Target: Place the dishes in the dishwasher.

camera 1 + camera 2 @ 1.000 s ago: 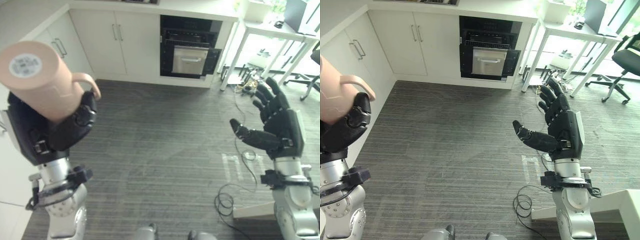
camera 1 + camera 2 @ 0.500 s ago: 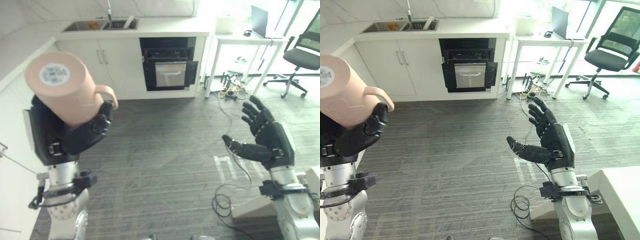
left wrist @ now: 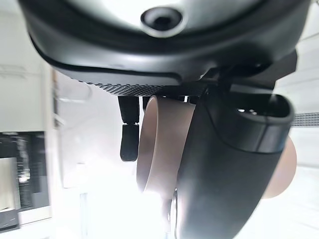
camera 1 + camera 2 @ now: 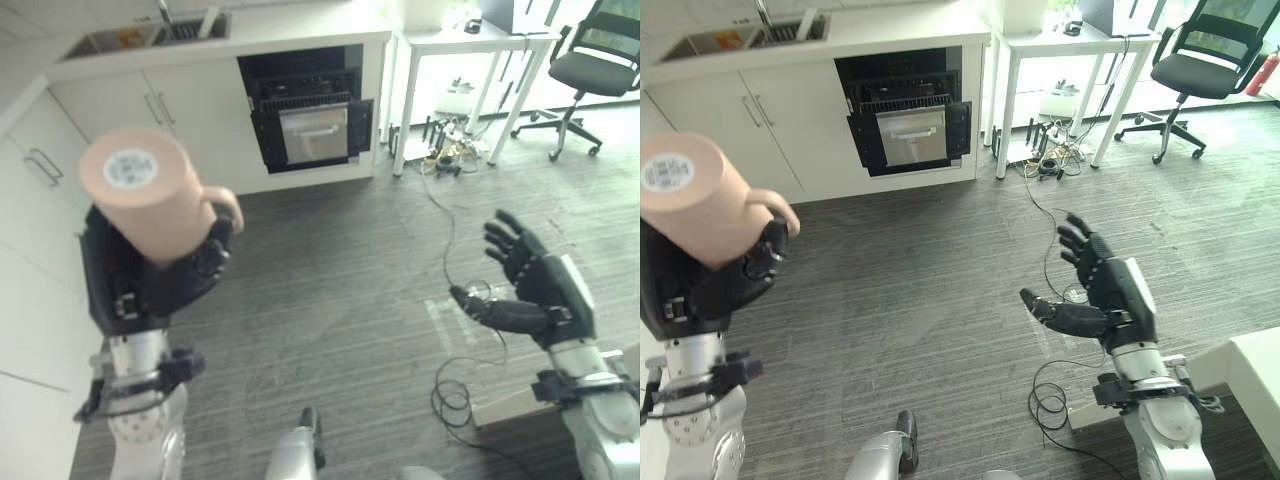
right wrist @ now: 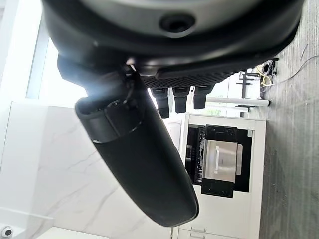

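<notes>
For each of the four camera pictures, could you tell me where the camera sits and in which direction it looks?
Left eye view: on the head, looking down at the grey floor and open black dishwasher; left hand grips a pink cylindrical mug, right hand open.
Right eye view: beside it, same scene.
Left wrist view: on the left wrist, along the hand; dark thumb across the mug.
Right wrist view: on the right wrist, past straight fingers toward the dishwasher.
Shared: both eye views and the right wrist view show the dishwasher.

Mug interior partly in view
</notes>
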Motion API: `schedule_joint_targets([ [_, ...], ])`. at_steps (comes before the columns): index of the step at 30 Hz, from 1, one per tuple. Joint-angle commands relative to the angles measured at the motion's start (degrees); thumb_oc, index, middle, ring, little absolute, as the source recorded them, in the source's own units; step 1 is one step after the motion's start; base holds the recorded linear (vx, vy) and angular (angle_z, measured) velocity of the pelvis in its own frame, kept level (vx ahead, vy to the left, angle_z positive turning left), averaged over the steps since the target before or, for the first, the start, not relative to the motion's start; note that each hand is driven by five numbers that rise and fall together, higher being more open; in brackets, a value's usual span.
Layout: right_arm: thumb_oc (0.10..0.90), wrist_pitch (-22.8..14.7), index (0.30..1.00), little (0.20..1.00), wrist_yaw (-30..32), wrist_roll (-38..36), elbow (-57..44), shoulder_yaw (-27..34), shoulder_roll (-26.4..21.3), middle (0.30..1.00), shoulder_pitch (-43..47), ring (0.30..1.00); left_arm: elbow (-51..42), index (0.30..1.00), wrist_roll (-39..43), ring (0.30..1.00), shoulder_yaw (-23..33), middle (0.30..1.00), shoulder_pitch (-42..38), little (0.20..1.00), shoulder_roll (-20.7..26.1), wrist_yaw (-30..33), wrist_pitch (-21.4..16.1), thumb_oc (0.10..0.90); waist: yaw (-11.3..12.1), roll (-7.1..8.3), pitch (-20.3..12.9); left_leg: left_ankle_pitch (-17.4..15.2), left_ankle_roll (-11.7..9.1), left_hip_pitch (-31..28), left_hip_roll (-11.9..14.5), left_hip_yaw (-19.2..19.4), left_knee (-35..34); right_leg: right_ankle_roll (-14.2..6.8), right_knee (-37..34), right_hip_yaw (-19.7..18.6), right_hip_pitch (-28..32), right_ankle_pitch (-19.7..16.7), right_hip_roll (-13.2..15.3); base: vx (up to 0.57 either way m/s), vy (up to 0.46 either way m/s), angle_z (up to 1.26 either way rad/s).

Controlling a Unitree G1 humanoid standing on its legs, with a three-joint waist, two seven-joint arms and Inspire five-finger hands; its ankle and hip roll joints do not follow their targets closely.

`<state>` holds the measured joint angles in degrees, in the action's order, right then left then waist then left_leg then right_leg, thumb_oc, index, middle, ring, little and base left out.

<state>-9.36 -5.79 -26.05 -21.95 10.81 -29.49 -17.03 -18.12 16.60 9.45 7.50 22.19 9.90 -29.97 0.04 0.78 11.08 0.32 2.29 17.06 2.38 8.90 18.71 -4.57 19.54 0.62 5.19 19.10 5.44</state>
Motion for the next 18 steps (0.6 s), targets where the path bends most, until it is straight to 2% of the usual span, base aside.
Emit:
schedule_joint_targets([
  [1, 0.800, -6.46, 0.900, 0.900, 1.59, -1.18, -3.71, 0.03, 1.52, 0.900, 8.68, 0.900, -4.65, 0.300, -0.43, 0.300, 2.57, 0.300, -3.25, 0.300, 4.15, 0.35, -4.41, 0.400, 0.92, 0.93, -5.25, -3.81, -4.67, -2.73, 0.32, -4.15, -1.52, -5.71, -2.35, 4.92, 0.71, -15.30, 1.46, 0.32, 0.184, 0.33],
  [2, 0.800, -6.25, 0.900, 0.900, 2.83, -1.09, -3.28, -0.54, 2.56, 0.900, 9.76, 0.900, -4.26, 0.300, -0.17, 0.300, 2.31, 0.300, -4.04, 0.300, 4.31, -0.63, -3.68, 0.400, 1.03, 0.86, -5.50, -4.30, -3.67, -3.45, -0.83, -4.99, -1.52, -6.44, -2.35, 6.38, 1.76, -20.22, 1.73, 0.28, 0.166, 0.52],
  [3, 0.800, -6.23, 0.900, 0.900, 2.91, -1.04, -3.13, -0.77, 3.05, 0.900, 10.08, 0.900, -4.13, 0.300, -0.20, 0.300, 2.32, 0.300, -4.27, 0.300, 4.35, -0.88, -3.48, 0.400, 0.96, 0.59, -5.39, -4.48, -3.33, -3.80, -1.05, -5.48, -1.52, -6.59, -2.35, 7.12, 2.39, -22.19, 1.60, 0.36, 0.255, 0.70],
  [4, 0.800, -5.94, 0.900, 0.900, 2.53, -0.59, -3.08, -1.70, 4.49, 0.900, 10.58, 0.900, -4.00, 0.300, -1.07, 0.300, 2.13, 0.300, -4.50, 0.300, 4.36, -1.17, -3.01, 0.400, 1.00, -0.66, -5.07, -5.45, -2.39, -5.41, -1.68, -6.72, -1.52, -6.54, 5.67, 8.01, 1.18, -26.02, 1.42, 0.30, 0.266, 0.60],
  [5, 0.800, -5.68, 0.900, 0.900, 1.98, 0.60, -2.88, -2.78, 5.32, 0.900, 10.88, 0.900, -4.05, 0.300, -2.41, 0.300, 2.12, 0.300, -4.27, 0.300, 4.24, -0.78, -2.87, 0.400, 0.46, -1.66, -4.24, -6.36, -1.85, -7.40, -1.74, -6.96, -1.52, -5.98, 12.67, 7.88, -3.60, -26.73, 1.40, 0.35, 0.282, 0.43],
  [6, 0.800, -5.55, 0.900, 0.900, 1.75, 1.22, -2.40, -3.76, 5.53, 0.900, 11.16, 0.900, -4.11, 0.300, -3.26, 0.300, 2.03, 0.300, -4.13, 0.300, 4.37, 0.10, -2.53, 0.400, 0.19, -1.85, -3.67, -6.98, -1.73, -8.73, -1.74, -6.50, -1.52, -4.96, 12.80, 9.36, -7.90, -25.10, 1.62, 0.26, 0.135, 0.08],
  [7, 0.800, -5.41, 0.900, 0.900, 1.69, 0.49, -2.18, -3.84, 5.18, 0.900, 11.13, 0.900, -4.19, 0.300, -2.91, 0.300, 2.28, 0.300, -4.06, 0.300, 4.66, 0.29, -2.26, 0.400, 0.03, -1.53, -3.58, -7.20, -1.83, -9.09, -1.80, -6.18, -1.52, -4.51, 10.70, 10.30, -8.95, -23.78, 1.32, 0.26, 0.001, -0.11],
  [9, 0.800, -4.64, 0.900, 0.900, 0.91, -2.79, -2.07, -3.11, 4.45, 0.900, 10.85, 0.900, -4.14, 0.300, -1.75, 0.300, 2.87, 0.300, -4.13, 0.300, 5.27, -0.44, -1.80, 0.400, -0.41, -0.38, -3.34, -8.03, -2.38, -10.17, -1.91, -5.57, -1.52, -4.35, 0.61, 12.88, -9.06, -22.75, 1.14, 0.31, -0.160, 0.27],
  [10, 0.800, -5.03, 0.900, 0.900, 0.04, -4.39, -1.97, -2.68, 4.13, 0.900, 10.54, 0.900, -3.87, 0.300, -1.62, 0.300, 2.99, 0.300, -4.11, 0.300, 5.54, -0.83, -1.74, 0.400, -1.14, 0.78, -2.34, -9.45, -2.86, -12.04, -2.30, -5.23, -1.52, -4.55, -2.35, 14.10, -11.87, -21.96, 2.83, 0.31, -0.212, 0.29],
  [11, 0.800, -5.28, 0.900, 0.900, -0.42, -4.88, -1.86, -2.47, 4.09, 0.900, 10.45, 0.900, -3.87, 0.300, -1.86, 0.300, 3.05, 0.300, -4.11, 0.300, 5.62, -0.73, -1.76, 0.400, -1.47, 1.53, -2.08, -10.24, -2.92, -12.88, -2.81, -5.05, -1.52, -4.88, -2.35, 13.99, -13.83, -21.05, 3.98, 0.50, -0.315, 0.33],
  [12, 0.800, -6.14, 0.900, 0.900, -2.07, -6.73, -1.65, -1.72, 3.74, 0.900, 10.12, 0.900, -4.09, 0.300, -3.75, 0.300, 2.72, 0.300, -4.02, 0.300, 5.72, 0.52, -1.71, 0.400, -3.27, 2.38, -1.14, -12.60, -3.16, -15.81, -3.41, -6.00, -1.52, -5.90, -2.35, 11.61, -22.05, -20.80, 6.60, 0.47, -0.244, 0.13],
  [14, 0.800, -6.58, 0.900, 0.900, -3.26, -7.13, -2.07, -1.36, 3.90, 0.900, 9.55, 0.900, -4.48, 0.300, -4.68, 0.300, 2.18, 0.300, -3.96, 0.300, 5.44, 1.70, -1.12, 0.400, -4.40, 2.06, -1.28, -13.95, -3.05, -17.26, -3.58, -7.31, -1.52, -5.98, -2.35, 9.02, -26.13, -21.19, 6.72, 0.45, -0.224, 0.17],
  [16, 0.800, -6.93, 0.900, 0.900, -3.43, -7.35, -2.84, -1.45, 3.94, 0.900, 8.89, 0.900, -5.11, 0.300, -5.46, 0.300, 1.83, 0.300, -3.61, 0.300, 5.34, 2.37, -0.91, 0.400, -4.69, 2.26, -1.78, -15.51, -2.86, -18.49, -3.71, -7.69, -1.52, -6.12, -2.35, 9.20, -26.88, -22.65, 7.27, 0.38, -0.251, 0.29],
  [18, 0.800, -6.67, 0.900, 0.900, -3.19, -7.96, -2.87, -1.44, 3.20, 0.900, 9.19, 0.900, -5.89, 0.300, -5.46, 0.300, 2.10, 0.300, -2.82, 0.300, 5.25, 2.50, -0.39, 0.400, -4.22, 2.80, -3.00, -17.01, -3.25, -19.75, -3.43, -7.61, -1.52, -6.62, -2.35, 10.07, -25.38, -22.09, 7.46, 0.35, -0.272, 0.18],
])
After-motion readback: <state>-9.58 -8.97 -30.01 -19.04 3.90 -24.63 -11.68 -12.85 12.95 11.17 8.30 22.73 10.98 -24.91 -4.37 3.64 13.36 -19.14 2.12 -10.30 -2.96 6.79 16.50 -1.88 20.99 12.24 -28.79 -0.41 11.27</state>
